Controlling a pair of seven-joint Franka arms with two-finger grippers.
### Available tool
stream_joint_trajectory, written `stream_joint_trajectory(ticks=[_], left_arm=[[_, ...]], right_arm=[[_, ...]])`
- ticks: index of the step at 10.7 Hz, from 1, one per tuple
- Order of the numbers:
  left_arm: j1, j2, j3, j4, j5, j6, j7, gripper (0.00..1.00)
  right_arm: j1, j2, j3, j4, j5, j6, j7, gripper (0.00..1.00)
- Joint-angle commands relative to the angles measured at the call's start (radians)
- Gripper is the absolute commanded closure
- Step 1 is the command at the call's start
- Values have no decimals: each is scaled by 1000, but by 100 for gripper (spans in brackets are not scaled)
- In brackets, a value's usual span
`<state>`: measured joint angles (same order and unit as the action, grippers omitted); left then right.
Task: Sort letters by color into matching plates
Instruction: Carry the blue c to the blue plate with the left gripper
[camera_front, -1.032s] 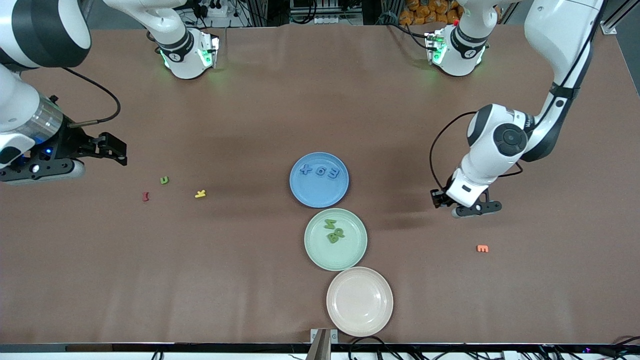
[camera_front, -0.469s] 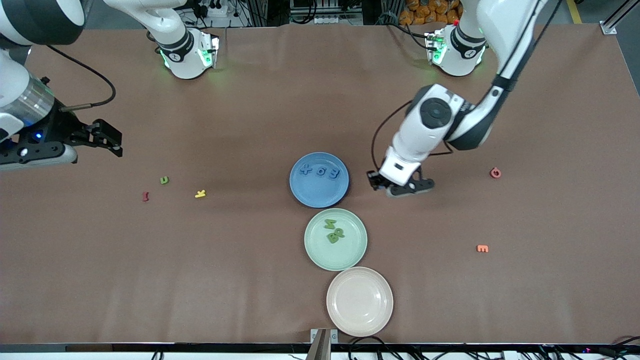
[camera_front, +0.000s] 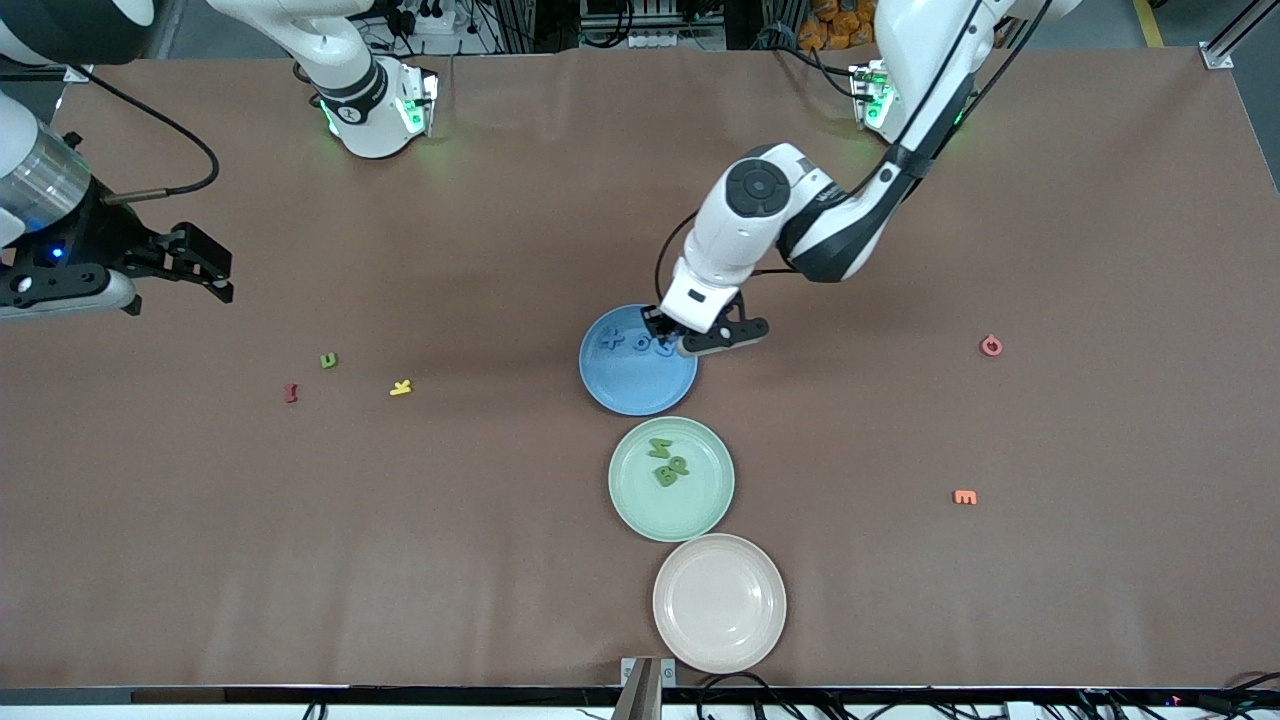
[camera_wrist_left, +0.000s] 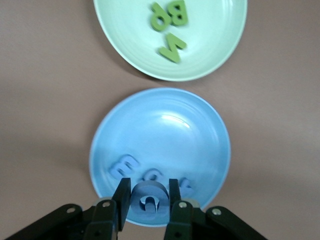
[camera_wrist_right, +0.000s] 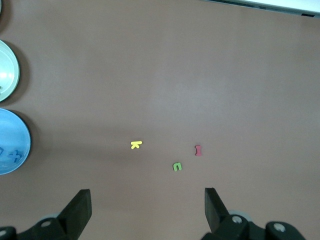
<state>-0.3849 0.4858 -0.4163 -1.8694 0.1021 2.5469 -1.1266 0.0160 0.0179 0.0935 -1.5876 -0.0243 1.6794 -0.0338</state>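
your left arm swings in from its own end of the table toward the middle, and the left gripper (camera_front: 672, 340) now hangs over the rim of the blue plate (camera_front: 630, 385), where a second ago it was over bare table well away from the plates. its fingers (camera_wrist_left: 121, 192) are clamped on a blue letter (camera_wrist_left: 148, 200), held above the blue letters lying in that plate. with the arm gone from there, a red letter (camera_front: 991, 345) shows on the table toward the left arm's end. your right gripper (camera_front: 205, 268) drifts a little toward the robots' bases, away from the small green letter (camera_front: 328, 360), jaws spread wide.
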Motion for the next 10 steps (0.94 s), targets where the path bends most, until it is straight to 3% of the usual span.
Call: stream_joint_trajectory(ticks=[1, 2, 6, 8, 10], left_arm=[[-63, 48, 27, 76, -9, -22, -108, 60], [-68, 48, 43, 78, 29, -23, -111, 1], [-55, 25, 85, 81, 59, -25, -117, 0], [-51, -6, 170, 82, 115, -25, -98, 0], [-20, -22, 208, 102, 131, -118, -34, 0]], right_arm=[[-56, -42, 18, -14, 3, -24, -9, 0], [-70, -42, 18, -14, 3, -26, -11, 0], [-88, -41, 18, -14, 3, -33, -12, 0], [-84, -39, 17, -14, 3, -33, -12, 0], [-82, -38, 15, -15, 3, -33, -14, 0]])
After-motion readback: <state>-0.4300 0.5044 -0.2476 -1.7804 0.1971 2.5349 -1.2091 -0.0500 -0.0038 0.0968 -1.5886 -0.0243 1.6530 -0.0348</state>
